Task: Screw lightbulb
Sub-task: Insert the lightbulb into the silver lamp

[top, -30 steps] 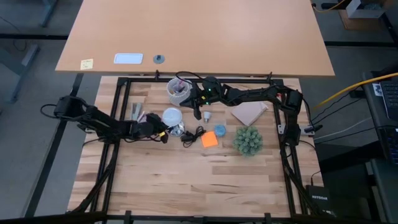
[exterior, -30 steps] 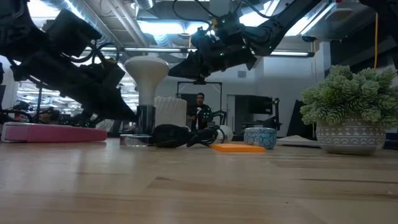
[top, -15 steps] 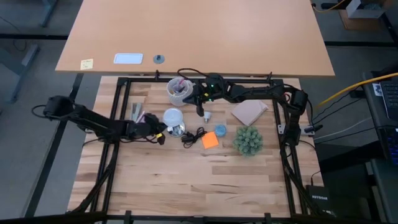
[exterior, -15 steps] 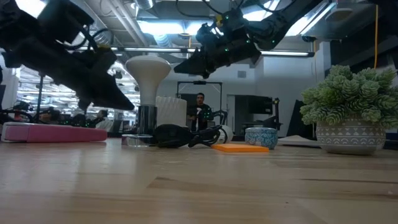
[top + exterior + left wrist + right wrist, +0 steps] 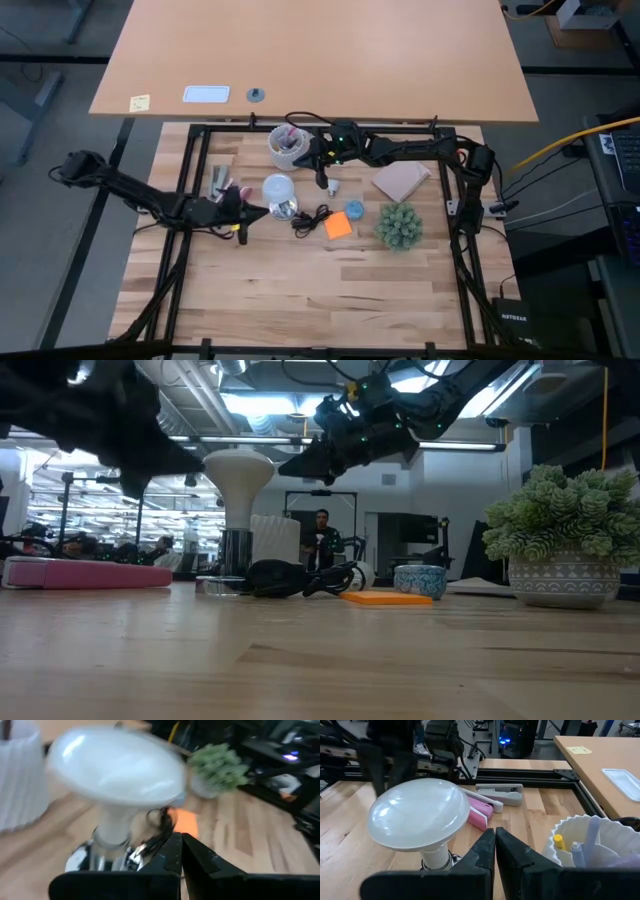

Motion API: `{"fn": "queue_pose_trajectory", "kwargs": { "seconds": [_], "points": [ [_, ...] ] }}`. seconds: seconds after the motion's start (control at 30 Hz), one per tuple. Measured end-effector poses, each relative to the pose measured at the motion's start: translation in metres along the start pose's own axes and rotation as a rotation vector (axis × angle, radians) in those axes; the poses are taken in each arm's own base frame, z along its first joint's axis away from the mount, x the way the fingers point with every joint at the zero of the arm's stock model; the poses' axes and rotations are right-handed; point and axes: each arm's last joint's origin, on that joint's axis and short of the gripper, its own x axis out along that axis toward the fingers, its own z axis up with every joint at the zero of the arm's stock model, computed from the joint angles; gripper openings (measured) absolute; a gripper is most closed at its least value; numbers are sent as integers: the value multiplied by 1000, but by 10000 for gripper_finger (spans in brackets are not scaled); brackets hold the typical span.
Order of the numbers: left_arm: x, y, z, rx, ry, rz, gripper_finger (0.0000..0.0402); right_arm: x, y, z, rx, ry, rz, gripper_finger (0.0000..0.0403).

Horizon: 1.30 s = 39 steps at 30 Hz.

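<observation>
The white frosted lightbulb [image 5: 277, 187] stands upright, dome up, with its narrow base in the shiny silver socket [image 5: 288, 208]; it also shows in the low view [image 5: 237, 472], the left wrist view [image 5: 117, 767] and the right wrist view [image 5: 417, 812]. My left gripper [image 5: 258, 211] is shut and empty, just left of the socket and raised above the table [image 5: 190, 458]. My right gripper [image 5: 322, 181] is shut and empty, hovering to the right of the bulb and beyond it, at about dome height [image 5: 284, 472].
The socket's black cord [image 5: 310, 217] coils to the right of the socket. An orange sticky note [image 5: 337, 226], a small blue dish [image 5: 354, 209] and a potted plant [image 5: 400, 226] lie further right. A pale cup of pens [image 5: 288, 146] stands behind the bulb, and a pink stapler [image 5: 222, 182] lies to its left.
My left gripper has drawn back from the socket toward the table's left edge and has risen. The bulb stays upright in the socket. My right gripper has risen slightly and moved a little toward the far edge.
</observation>
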Motion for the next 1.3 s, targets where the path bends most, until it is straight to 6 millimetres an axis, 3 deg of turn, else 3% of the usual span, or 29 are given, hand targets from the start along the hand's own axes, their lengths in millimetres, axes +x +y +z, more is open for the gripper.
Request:
{"fn": "queue_pose_trajectory", "kwargs": {
  "seconds": [0.33,1.3],
  "points": [
    [-2,-3,4,96,-70,34,0,12,24,3,-65,-7,38,19],
    [-3,1,5,128,-123,183,0,12,27,-5,-40,72,46,19]
  ]
}}
